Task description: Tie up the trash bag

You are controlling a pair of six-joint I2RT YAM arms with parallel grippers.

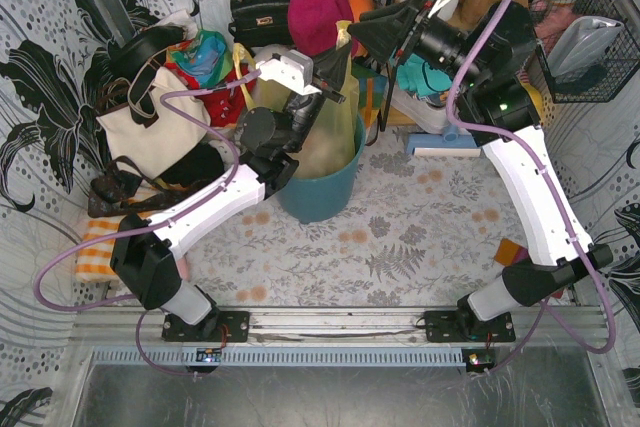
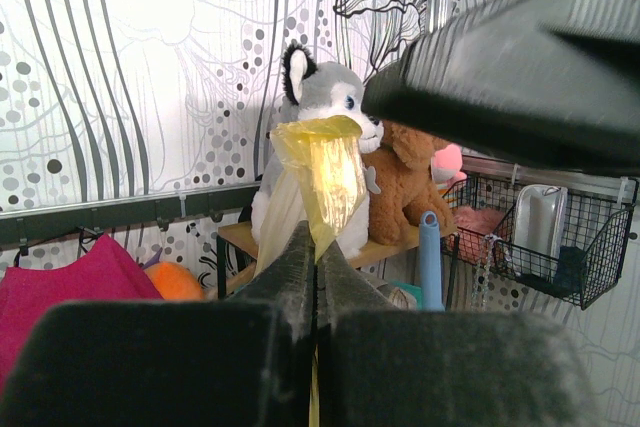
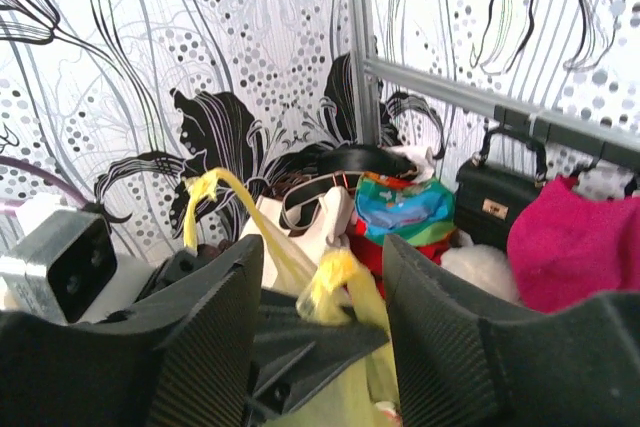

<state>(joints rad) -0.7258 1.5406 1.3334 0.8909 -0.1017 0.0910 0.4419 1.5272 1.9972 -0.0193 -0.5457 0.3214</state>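
Observation:
The trash bag (image 1: pixel 335 137), yellow-green and translucent, stands in the teal bin (image 1: pixel 320 192) with its top pulled upward. My left gripper (image 1: pixel 335 75) is shut on one twisted ear of the bag; in the left wrist view the yellow ear (image 2: pixel 322 172) sticks up out of the closed gripper (image 2: pixel 316 247). My right gripper (image 1: pixel 360 32) is open and sits just to the right of that ear's tip (image 3: pixel 335 282), not touching it; the gripper (image 3: pixel 322 252) shows wide apart in its own view. The bag's other ear (image 3: pixel 205 197) hangs free to the left.
A cream tote bag (image 1: pixel 150 127), a black handbag (image 1: pixel 262 12) and a magenta cloth (image 1: pixel 318 12) crowd the back left. Plush toys (image 2: pixel 330 97) and a wire basket (image 1: pixel 585 47) are at the back right. A striped towel (image 1: pixel 95 247) lies by the left arm.

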